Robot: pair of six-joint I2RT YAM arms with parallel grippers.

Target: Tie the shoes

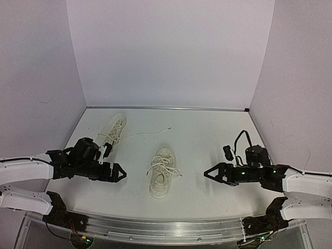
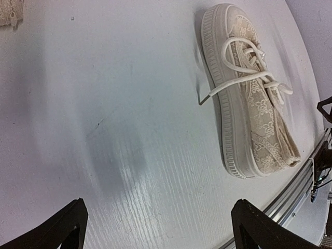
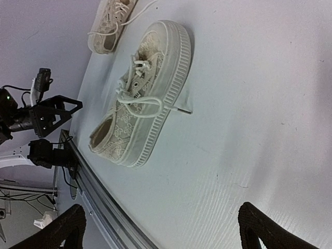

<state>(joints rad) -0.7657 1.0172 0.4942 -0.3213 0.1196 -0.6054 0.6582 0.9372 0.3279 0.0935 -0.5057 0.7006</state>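
**Both pincers apart, one on each side of the middle shoe**

From the overhead camera I have the near shoe [image 1: 162, 174] in the lower centre of the frame. It stands on its sole on the white table [image 1: 207, 135], toe toward the top of the picture and heel toward the metal rail [image 1: 166, 228] along the bottom edge.

Its laces [image 2: 249, 62] lie in loose loops over the tongue. In the left wrist view one lace end [image 2: 205, 98] rests on the table just beside the sole. I cannot tell whether a proper knot is in there.

The far shoe [image 1: 111, 132] is in the upper left of the overhead frame, with its heel end partly hidden behind the left arm. One long lace [image 1: 150, 133] trails from it across the table toward the centre of the picture.

The left gripper [image 1: 120, 173] hangs to the left of the near shoe and points at it. Its jaws are spread, and the two black fingertips [image 2: 62, 228] sit in the bottom corners of its own camera with bare table between them.

The right gripper [image 1: 207, 175] mirrors it from the right of the frame. Its jaws are also wide apart, and it holds nothing. Neither gripper touches either shoe, and each stands near the middle one, apart from it.
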